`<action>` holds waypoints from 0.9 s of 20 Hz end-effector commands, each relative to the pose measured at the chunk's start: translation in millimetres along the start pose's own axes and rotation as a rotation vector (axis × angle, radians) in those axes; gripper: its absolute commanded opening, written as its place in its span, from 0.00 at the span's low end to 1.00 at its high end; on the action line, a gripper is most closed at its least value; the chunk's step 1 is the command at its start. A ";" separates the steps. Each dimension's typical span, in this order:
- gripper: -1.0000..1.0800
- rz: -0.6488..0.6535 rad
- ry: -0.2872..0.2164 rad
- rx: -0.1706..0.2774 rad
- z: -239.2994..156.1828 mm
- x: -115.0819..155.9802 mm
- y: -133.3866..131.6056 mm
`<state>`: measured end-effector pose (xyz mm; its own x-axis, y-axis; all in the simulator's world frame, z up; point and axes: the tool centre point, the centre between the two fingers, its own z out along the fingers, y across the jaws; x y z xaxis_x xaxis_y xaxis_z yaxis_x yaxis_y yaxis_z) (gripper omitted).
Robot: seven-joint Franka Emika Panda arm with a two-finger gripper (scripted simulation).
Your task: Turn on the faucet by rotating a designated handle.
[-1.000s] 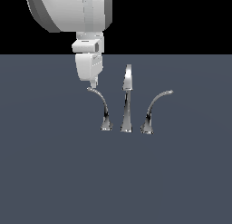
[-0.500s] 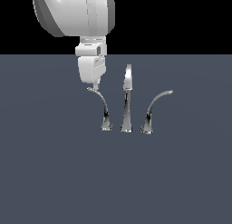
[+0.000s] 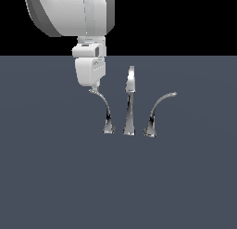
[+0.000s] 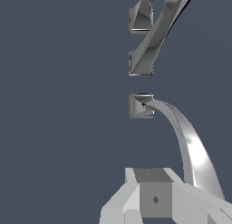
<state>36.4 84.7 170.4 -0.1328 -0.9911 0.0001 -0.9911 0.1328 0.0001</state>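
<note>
The faucet (image 3: 130, 103) is a shiny chrome three-piece set standing on a dark grey surface, with a tall straight spout in the middle. The handle (image 3: 105, 111) is the slim curved lever on the exterior view's left, with its hooked tip bending away from the spout. My gripper (image 3: 94, 87) hangs straight down right at that tip, fingers together and holding nothing. In the wrist view the handle (image 4: 190, 146) arcs from its small foot past the side of the shut gripper (image 4: 154, 198). Whether the fingers touch the tip is unclear.
A similar slim curved lever (image 3: 157, 112) with a small foot stands on the exterior view's right of the spout (image 4: 158, 32). The dark grey surface (image 3: 55, 177) spreads flat all around the set.
The arm has come a little lower, bringing the gripper down onto the tip of the handle. The handle itself shows no turn.
</note>
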 end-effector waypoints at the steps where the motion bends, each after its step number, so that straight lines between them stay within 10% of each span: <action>1: 0.00 0.000 0.000 0.000 0.0 -3.6 8.6; 18: 0.00 0.005 -0.001 0.004 0.1 2.0 48.0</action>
<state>-0.7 90.6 170.4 -0.1388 -0.9903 -0.0077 -0.9902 0.1389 -0.0160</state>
